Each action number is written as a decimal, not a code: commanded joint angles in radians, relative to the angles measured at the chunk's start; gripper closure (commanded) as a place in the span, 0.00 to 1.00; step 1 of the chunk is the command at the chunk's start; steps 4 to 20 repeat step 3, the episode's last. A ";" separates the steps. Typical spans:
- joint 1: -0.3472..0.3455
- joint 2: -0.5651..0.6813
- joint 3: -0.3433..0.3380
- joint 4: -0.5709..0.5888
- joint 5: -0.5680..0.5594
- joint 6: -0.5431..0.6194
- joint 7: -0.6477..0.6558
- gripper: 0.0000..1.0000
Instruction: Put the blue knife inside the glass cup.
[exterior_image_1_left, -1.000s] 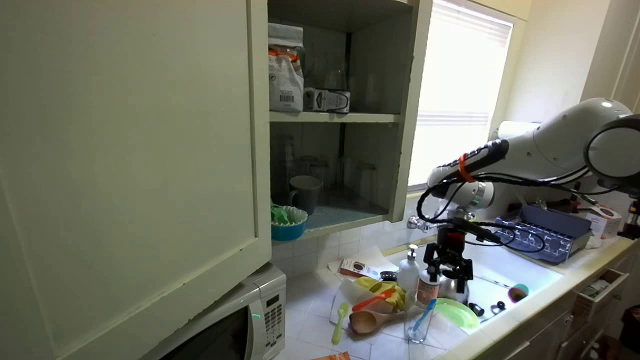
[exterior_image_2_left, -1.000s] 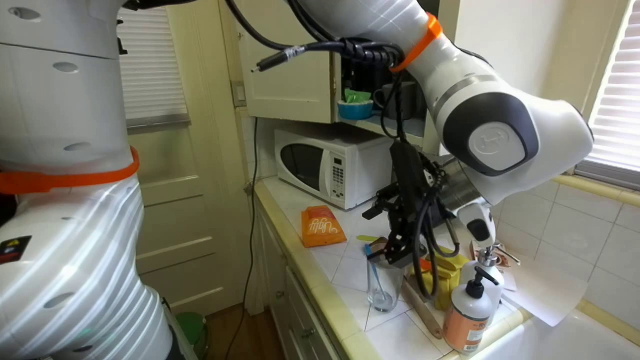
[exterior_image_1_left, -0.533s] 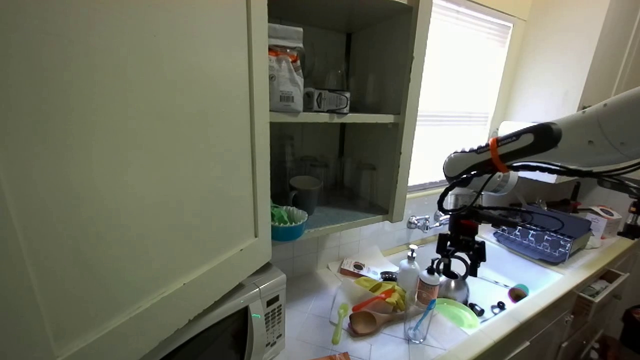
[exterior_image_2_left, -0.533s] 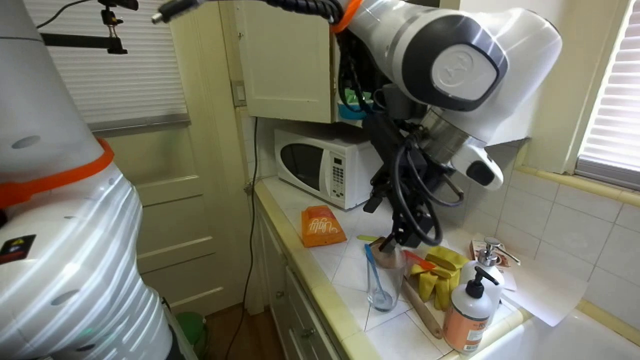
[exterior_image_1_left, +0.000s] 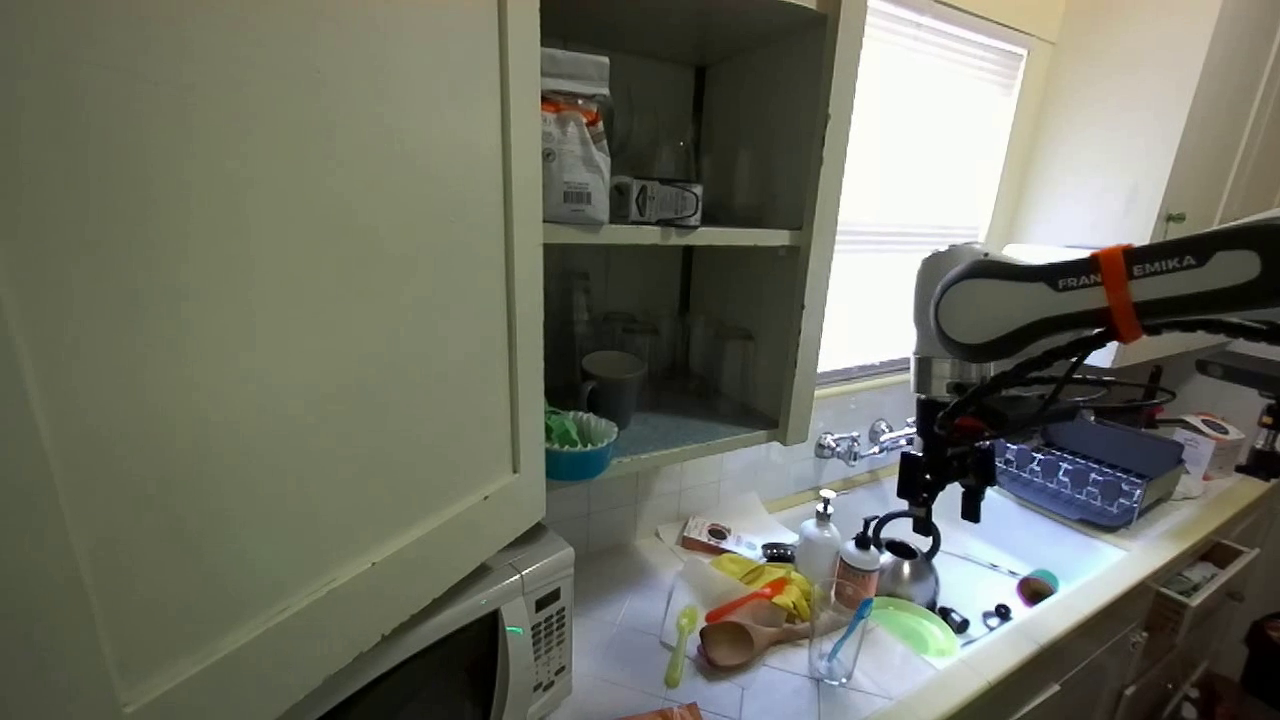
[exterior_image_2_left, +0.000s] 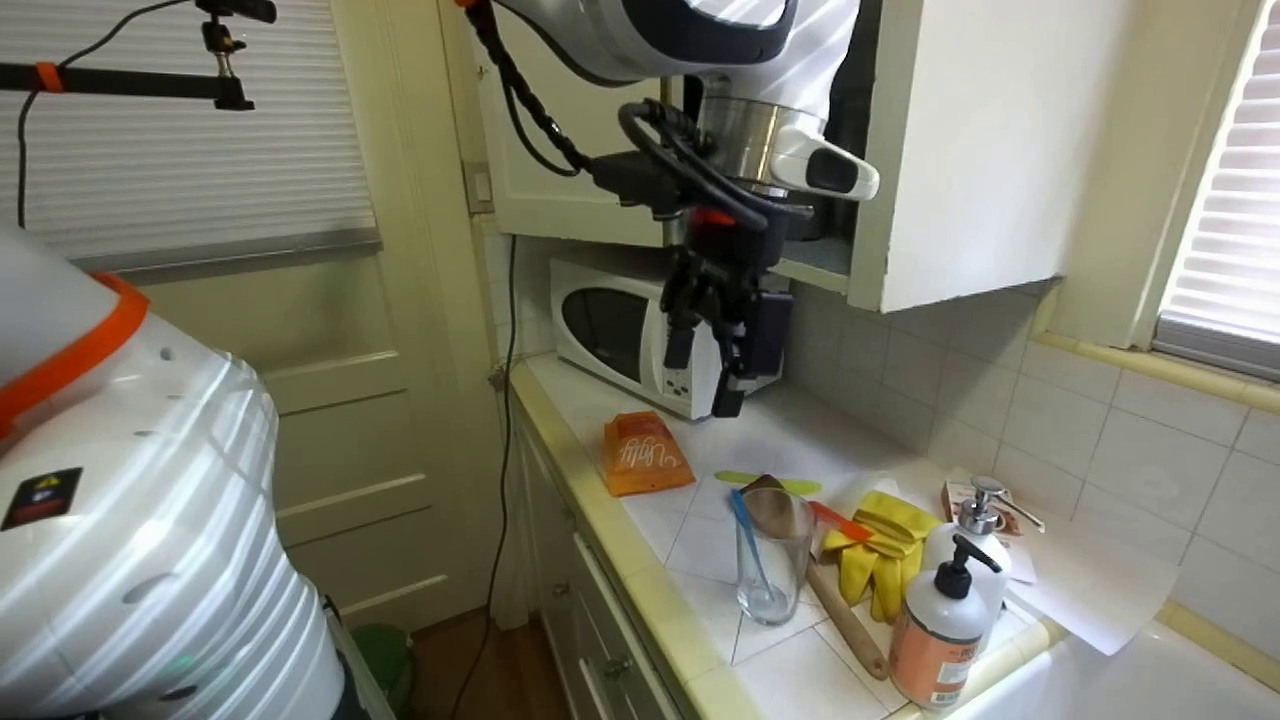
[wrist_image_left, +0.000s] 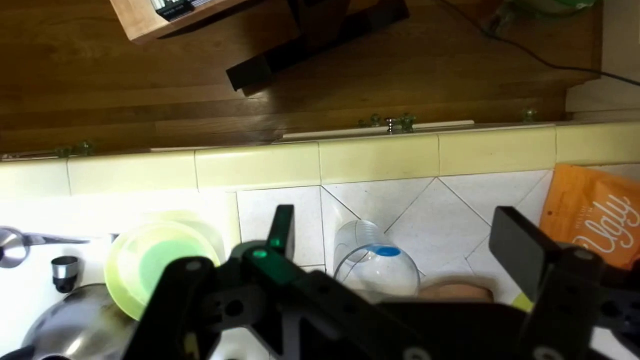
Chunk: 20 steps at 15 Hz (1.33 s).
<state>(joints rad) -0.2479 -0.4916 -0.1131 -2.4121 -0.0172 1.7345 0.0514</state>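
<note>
The glass cup (exterior_image_1_left: 824, 632) stands upright on the white tiled counter; it also shows in an exterior view (exterior_image_2_left: 788, 572) and in the wrist view (wrist_image_left: 372, 282). The blue knife (exterior_image_1_left: 850, 632) leans inside the cup, its upper end at the rim; it shows through the glass in an exterior view (exterior_image_2_left: 753, 548). In the wrist view only the blue end of the knife (wrist_image_left: 386, 251) shows clearly. My gripper (exterior_image_2_left: 703, 380) is open and empty, raised well above the cup; its jaws (wrist_image_left: 395, 235) are wide apart in the wrist view. It touches nothing.
A wooden spoon (exterior_image_1_left: 733, 644), yellow gloves (exterior_image_2_left: 885, 550) and two pump bottles (exterior_image_2_left: 940, 635) stand or lie near the cup. An orange bag (exterior_image_2_left: 645, 455), a microwave (exterior_image_2_left: 690, 350) and an open upper cabinet (exterior_image_1_left: 670, 237) are around. A green plate (exterior_image_1_left: 912, 626) lies by the sink.
My gripper has risen away from the cup and turned from tilted to more upright; the arm has swung back. The cup and the knife in it have not moved.
</note>
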 joint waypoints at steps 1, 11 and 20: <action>0.018 0.001 -0.021 0.002 -0.007 -0.002 0.006 0.00; 0.016 0.019 -0.032 0.002 -0.006 -0.001 0.004 0.00; 0.016 0.019 -0.032 0.002 -0.006 -0.001 0.004 0.00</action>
